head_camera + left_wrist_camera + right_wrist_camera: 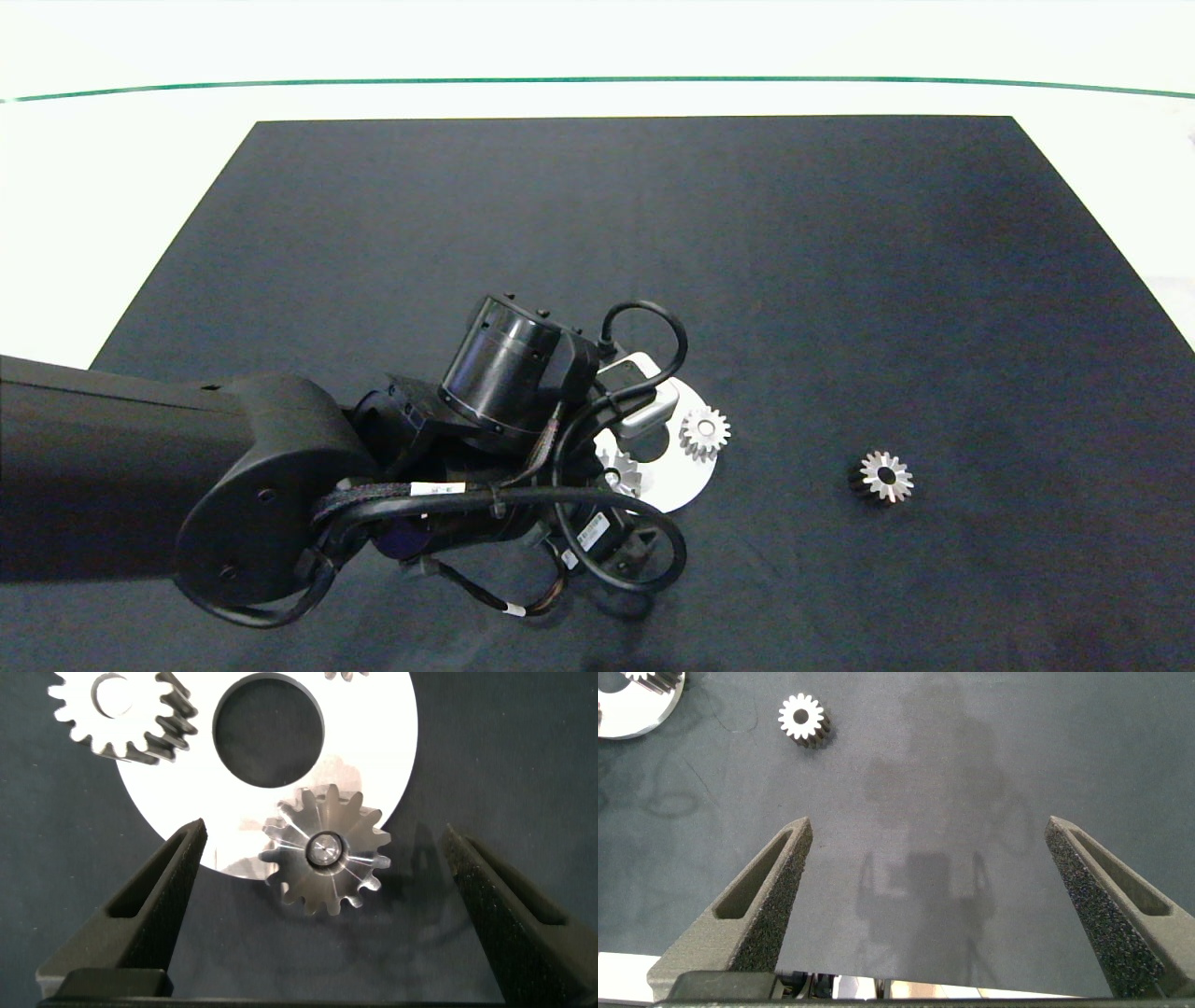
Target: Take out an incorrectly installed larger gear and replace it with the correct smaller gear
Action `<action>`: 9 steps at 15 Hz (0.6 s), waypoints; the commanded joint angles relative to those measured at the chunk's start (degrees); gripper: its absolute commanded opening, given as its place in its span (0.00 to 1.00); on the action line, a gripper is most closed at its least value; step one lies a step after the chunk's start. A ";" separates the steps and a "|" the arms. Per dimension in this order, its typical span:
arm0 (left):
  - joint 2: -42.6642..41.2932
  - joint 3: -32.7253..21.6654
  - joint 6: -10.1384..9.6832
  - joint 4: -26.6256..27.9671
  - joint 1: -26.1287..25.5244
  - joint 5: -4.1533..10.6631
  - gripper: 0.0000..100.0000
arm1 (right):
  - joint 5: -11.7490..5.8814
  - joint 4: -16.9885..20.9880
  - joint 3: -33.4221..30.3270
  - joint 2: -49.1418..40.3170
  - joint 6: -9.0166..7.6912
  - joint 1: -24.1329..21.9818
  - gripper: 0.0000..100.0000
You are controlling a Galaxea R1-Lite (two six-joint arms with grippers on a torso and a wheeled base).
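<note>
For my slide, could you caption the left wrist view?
Open left gripper straddling the larger gear on the white disc.

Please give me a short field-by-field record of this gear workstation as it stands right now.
surface: black mat
mounting plate: white disc with centre hole, partly under the left arm
larger gear: on the plate's edge, centred between the open left pincer fingers, not gripped
other mounted gear: on the plate
smaller gear: loose on the mat, right of the plate
right pincer: open, over bare mat, holding nothing
</note>
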 commanded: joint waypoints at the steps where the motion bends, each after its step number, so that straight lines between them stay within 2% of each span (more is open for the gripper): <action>1: 0.09 0.20 0.11 -0.01 0.04 0.09 0.95 | -0.09 0.13 -0.08 -0.32 -0.03 0.03 1.00; 9: 0.27 0.12 0.11 -0.10 -0.04 0.44 0.78 | -0.09 0.13 -0.08 -0.50 -0.03 0.03 1.00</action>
